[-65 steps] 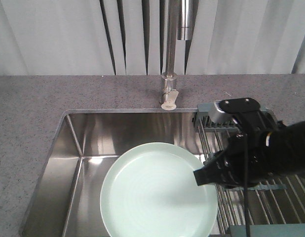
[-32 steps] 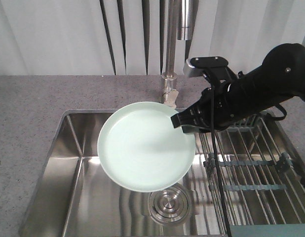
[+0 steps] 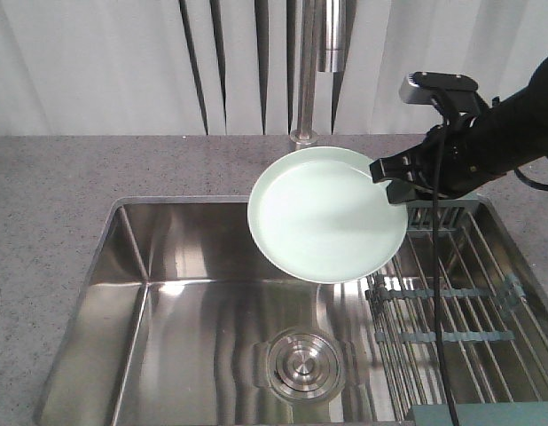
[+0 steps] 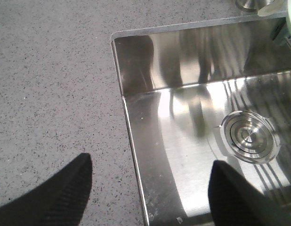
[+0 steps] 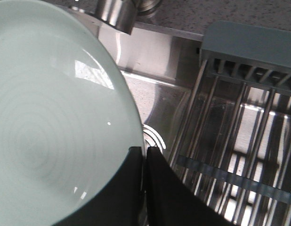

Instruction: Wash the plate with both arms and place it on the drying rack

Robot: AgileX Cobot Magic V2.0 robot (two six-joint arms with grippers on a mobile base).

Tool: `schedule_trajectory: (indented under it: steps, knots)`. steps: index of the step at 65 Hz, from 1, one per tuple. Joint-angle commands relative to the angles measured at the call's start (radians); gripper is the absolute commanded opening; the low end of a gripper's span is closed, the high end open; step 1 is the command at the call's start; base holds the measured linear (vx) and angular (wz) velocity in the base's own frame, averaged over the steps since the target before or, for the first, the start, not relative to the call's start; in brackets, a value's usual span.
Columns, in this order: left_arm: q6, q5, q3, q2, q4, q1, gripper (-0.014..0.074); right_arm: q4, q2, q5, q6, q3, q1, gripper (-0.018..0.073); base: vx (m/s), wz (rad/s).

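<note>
While the right arm's black gripper (image 3: pixel 391 180) pinches the right rim of the round pale mint-green plate (image 3: pixel 327 217), jaws closed on that edge, the plate hangs tilted above the back of the stainless-steel sink basin (image 3: pixel 159 266), just beside the steel-wire drying rack (image 3: pixel 460 293) in its grey-teal frame. The left arm's black gripper (image 4: pixel 150 165) hovers over the sink's corner, jaws spread wide, holding nothing.
</note>
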Motion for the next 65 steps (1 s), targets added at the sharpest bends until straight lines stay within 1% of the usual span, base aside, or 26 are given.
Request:
schedule_trajectory:
  steps: [1, 7, 14, 22, 34, 42, 51, 58, 65]
  knots:
    - [-0.013, -0.059, -0.024, -0.004, -0.002, -0.003, 0.0485, 0.003, -0.069, -0.009, -0.020, -0.032, -0.030, -0.0001, 0.00, 0.00]
    - [-0.013, -0.059, -0.024, -0.004, -0.002, -0.003, 0.0485, 0.001, -0.087, 0.007, -0.023, -0.028, -0.049, -0.0001, 0.00, 0.00]
    - [-0.013, -0.059, -0.024, -0.004, -0.002, -0.003, 0.0485, 0.008, -0.129, -0.032, -0.033, 0.036, -0.070, -0.0001, 0.00, 0.00]
    - [-0.013, -0.059, -0.024, -0.004, -0.002, -0.003, 0.0485, 0.011, -0.186, -0.077, -0.038, 0.140, -0.070, -0.0001, 0.00, 0.00]
    - [-0.013, -0.059, -0.024, -0.004, -0.002, -0.003, 0.0485, 0.057, -0.262, -0.093, -0.060, 0.250, -0.064, -0.0001, 0.00, 0.00]
    - [-0.013, -0.059, -0.024, -0.004, -0.002, -0.003, 0.0485, 0.053, -0.305, -0.094, -0.057, 0.291, -0.037, -0.0001, 0.00, 0.00]
    - [-0.013, -0.059, -0.024, -0.004, -0.002, -0.003, 0.0485, 0.034, -0.335, -0.087, -0.028, 0.317, 0.009, -0.0001, 0.00, 0.00]
    - [-0.013, -0.059, -0.024, -0.004, -0.002, -0.003, 0.0485, 0.014, -0.340, -0.080, 0.003, 0.317, 0.059, -0.0001, 0.00, 0.00]
    - [-0.013, -0.059, -0.024, -0.004, -0.002, -0.003, 0.0485, 0.014, -0.340, -0.079, 0.019, 0.317, 0.114, -0.0001, 0.00, 0.00]
